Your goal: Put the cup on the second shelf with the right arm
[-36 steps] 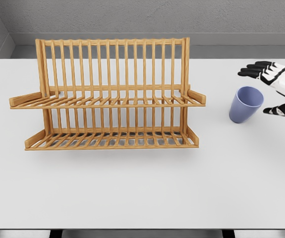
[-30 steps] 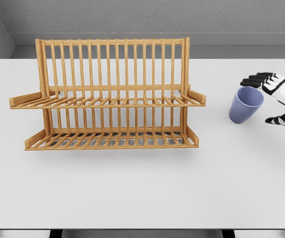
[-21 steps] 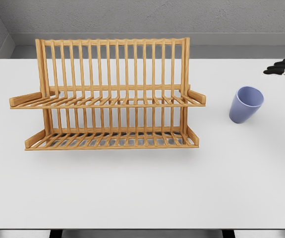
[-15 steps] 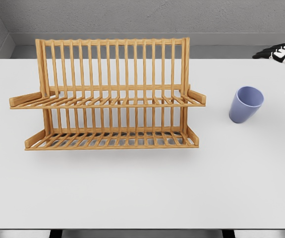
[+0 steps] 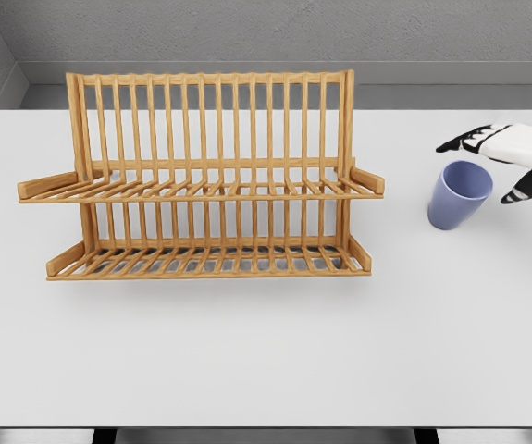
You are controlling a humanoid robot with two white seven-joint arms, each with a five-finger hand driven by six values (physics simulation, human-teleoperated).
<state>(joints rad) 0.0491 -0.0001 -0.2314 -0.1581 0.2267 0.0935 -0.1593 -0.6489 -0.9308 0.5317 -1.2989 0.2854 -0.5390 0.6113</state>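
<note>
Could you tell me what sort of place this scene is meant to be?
Probably a simulated kitchen test bench: a wooden two-shelf dish rack and a blue cup stand on a plain white table before a bare grey wall, with the right hand by the cup.

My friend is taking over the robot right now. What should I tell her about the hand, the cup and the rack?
Right hand: open, fingers spread, holding nothing, hovering at the rim of the blue plastic cup. Left hand: not in view.
Cup: upright on the white table, to the right of the two-tier wooden dish rack and apart from it.
Done: nothing yet; both shelves are bare.
Left: grasp the cup, lift it, and set it on the rack's second shelf.
</note>
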